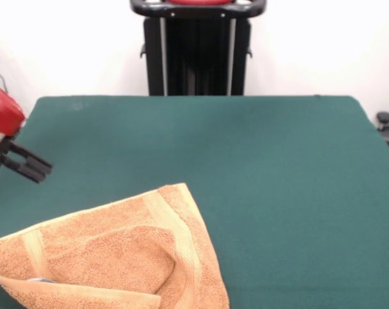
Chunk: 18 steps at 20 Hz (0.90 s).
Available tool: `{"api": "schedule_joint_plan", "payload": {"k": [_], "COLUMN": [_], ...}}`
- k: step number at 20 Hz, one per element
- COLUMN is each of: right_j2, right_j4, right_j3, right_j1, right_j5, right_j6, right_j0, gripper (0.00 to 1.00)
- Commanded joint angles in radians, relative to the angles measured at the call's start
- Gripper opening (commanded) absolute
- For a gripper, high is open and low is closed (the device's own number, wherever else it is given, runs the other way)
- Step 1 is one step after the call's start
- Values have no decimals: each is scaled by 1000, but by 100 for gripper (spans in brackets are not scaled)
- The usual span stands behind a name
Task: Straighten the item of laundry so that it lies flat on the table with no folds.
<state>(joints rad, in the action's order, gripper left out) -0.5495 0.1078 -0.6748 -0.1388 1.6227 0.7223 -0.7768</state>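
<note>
The item of laundry (pixel 111 257), an orange-tan terry towel, lies in the near left part of the table (pixel 265 161). It is folded over itself into a rough triangle, with border bands running along the fold, and its lower part is cut off by the picture's bottom edge. A small pale tag (pixel 41 280) peeks out at its left fold. My gripper (pixel 28 167) reaches in from the left edge on a red arm, above and left of the towel and apart from it. Its two black fingers are closed with nothing between them.
The dark green tabletop stretches wide to the right of and behind the towel. A black pedestal (pixel 198 51) stands behind the far edge. A dark object (pixel 388 125) sits just off the table's right side.
</note>
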Motion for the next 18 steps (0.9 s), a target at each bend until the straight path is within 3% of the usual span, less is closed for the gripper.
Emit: {"api": "schedule_joint_plan", "payload": {"k": [1, 18], "right_j2": [26, 42], "right_j4": [-21, -19], "right_j3": [-133, -437], "right_j1": [3, -66], "right_j5": [-9, -363], "right_j6": [163, 138], "right_j0": [24, 8], "gripper": [0, 0]}}
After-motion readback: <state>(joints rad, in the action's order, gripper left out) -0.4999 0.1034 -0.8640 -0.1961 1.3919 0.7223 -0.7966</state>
